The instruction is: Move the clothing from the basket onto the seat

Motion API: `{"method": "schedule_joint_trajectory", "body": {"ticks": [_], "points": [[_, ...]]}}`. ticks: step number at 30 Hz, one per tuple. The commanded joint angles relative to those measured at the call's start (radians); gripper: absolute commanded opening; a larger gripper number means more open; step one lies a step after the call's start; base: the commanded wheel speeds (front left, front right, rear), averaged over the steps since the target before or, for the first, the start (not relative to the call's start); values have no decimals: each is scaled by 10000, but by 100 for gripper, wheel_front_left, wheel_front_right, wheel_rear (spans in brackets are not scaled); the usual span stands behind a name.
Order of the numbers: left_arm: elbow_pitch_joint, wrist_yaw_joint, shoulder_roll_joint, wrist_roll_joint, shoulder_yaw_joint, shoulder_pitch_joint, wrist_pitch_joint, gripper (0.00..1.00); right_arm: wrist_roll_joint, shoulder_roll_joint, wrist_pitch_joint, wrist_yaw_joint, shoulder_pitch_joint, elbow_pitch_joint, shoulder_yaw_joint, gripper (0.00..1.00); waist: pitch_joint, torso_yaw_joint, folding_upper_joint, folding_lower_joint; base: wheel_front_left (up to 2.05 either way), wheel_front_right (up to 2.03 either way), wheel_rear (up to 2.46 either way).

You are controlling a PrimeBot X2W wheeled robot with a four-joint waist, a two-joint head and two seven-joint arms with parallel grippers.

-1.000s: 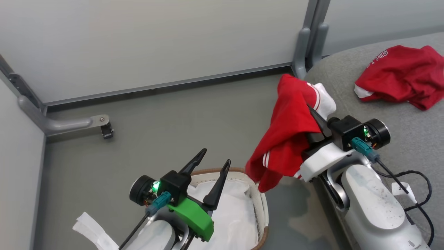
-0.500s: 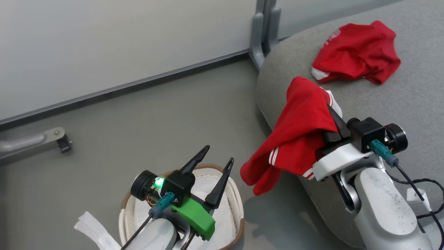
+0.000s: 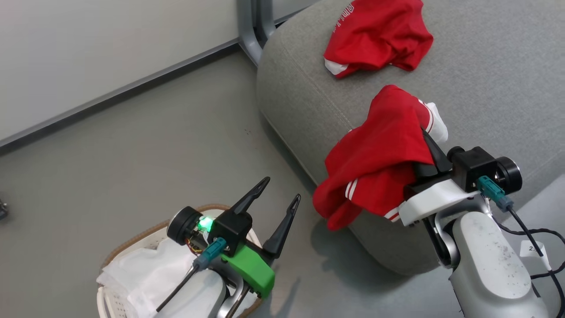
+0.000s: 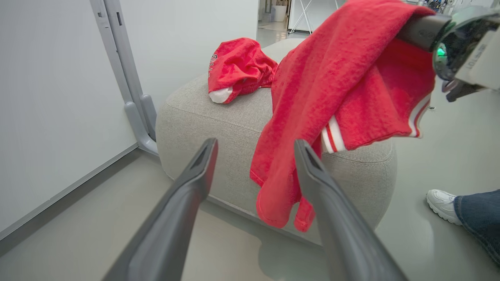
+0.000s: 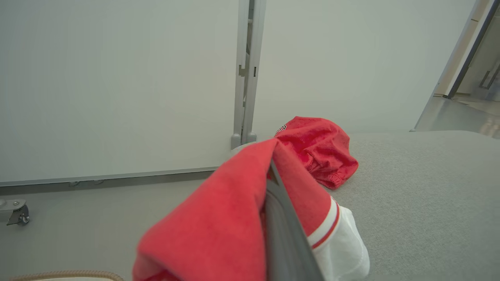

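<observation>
Grey floor (image 3: 132,145), white partition panels (image 3: 88,53), and a grey post (image 3: 249,22) standing behind the seat (image 3: 485,79). Now the right jaws are clenched on a red garment (image 3: 379,150) with white stripes and a white cuff showing. The cloth is draped down both sides of them and hangs past the seat's near edge. Just beyond those jaws, a second red garment (image 3: 375,35) with white lettering lies crumpled on the seat. Over to the left jaws: spread wide, nothing between them, past the basket's right rim. Its white liner (image 3: 141,274) comes through from the head camera. The left wrist camera adds a person's white shoe (image 4: 443,203) and jeans leg (image 4: 478,218), right of the jaws. The right wrist camera catches a caster (image 5: 17,214) far left and a strip of the basket below.
</observation>
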Motion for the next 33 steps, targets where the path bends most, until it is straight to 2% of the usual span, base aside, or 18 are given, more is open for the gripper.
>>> {"method": "schedule_joint_trajectory", "body": {"ticks": [1,10,18,25,33], "points": [[50,-41,41,92,59,-176,-7,100,22,57,-24,-14,72,-49,-31,0,412,-380,-1,0,0,0,0],[-33,-66,-11,225,46,-396,-8,100,143,-35,-25,-14,-493,618,-309,0,853,96,-1,0,0,0,0],[-230,-41,122,471,53,-569,-8,100,252,-732,-25,-14,-2050,1037,-619,0,1466,852,-1,0,0,0,0],[-457,15,291,629,13,-714,-3,100,305,-2157,46,-14,-4725,1830,-860,0,2154,1475,-1,0,0,0,0],[-761,58,291,745,-170,-1069,64,100,544,-4150,1296,-14,-7435,3086,-1263,0,3121,2405,-1,0,0,0,0]]}}
